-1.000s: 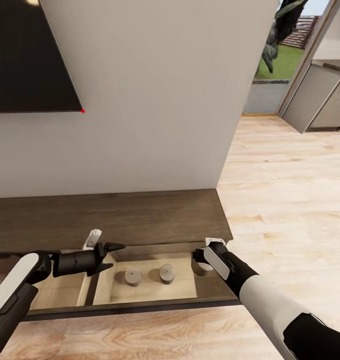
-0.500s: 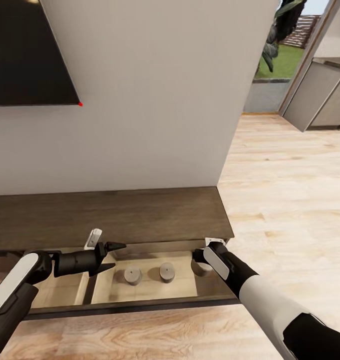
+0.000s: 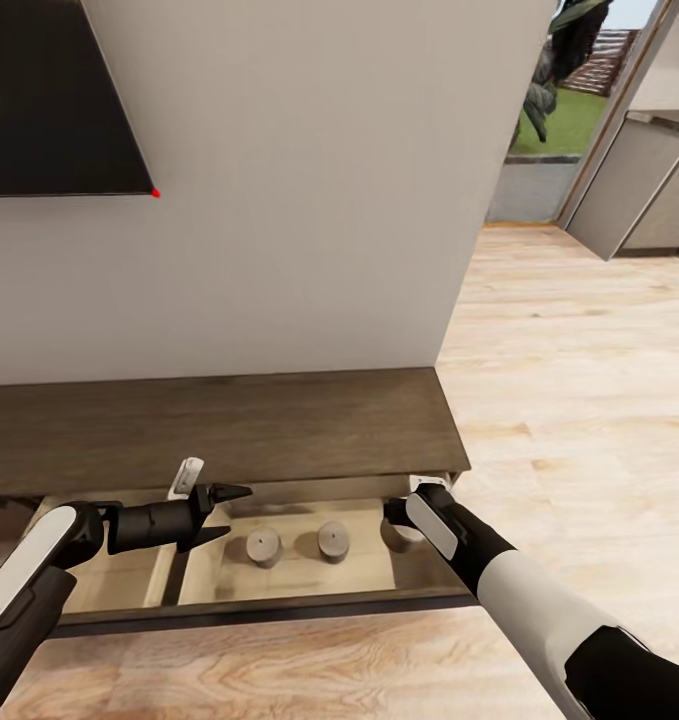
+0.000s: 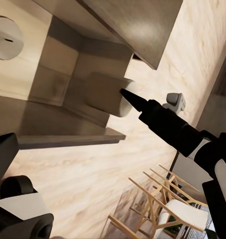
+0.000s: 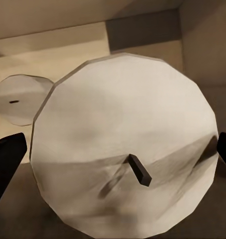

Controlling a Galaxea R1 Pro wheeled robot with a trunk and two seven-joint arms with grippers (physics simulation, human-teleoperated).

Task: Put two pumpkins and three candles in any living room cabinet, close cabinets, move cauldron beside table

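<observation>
head view: the cabinet (image 3: 229,430) stands against the wall with its drawer pulled out over the floor (image 3: 579,400), which lies bare to its right. two candles (image 3: 264,547) (image 3: 332,540) stand apart in the drawer. the left gripper (image 3: 229,510) hovers over the divider, prongs spread.

left wrist view: the right gripper (image 4: 126,97) touches a third candle (image 4: 105,93) near the drawer's front corner.

right wrist view: that candle (image 5: 125,162) sits between the dark fingertips (image 5: 5,157) (contact unclear, so i cannot tell if it is gripped).
</observation>
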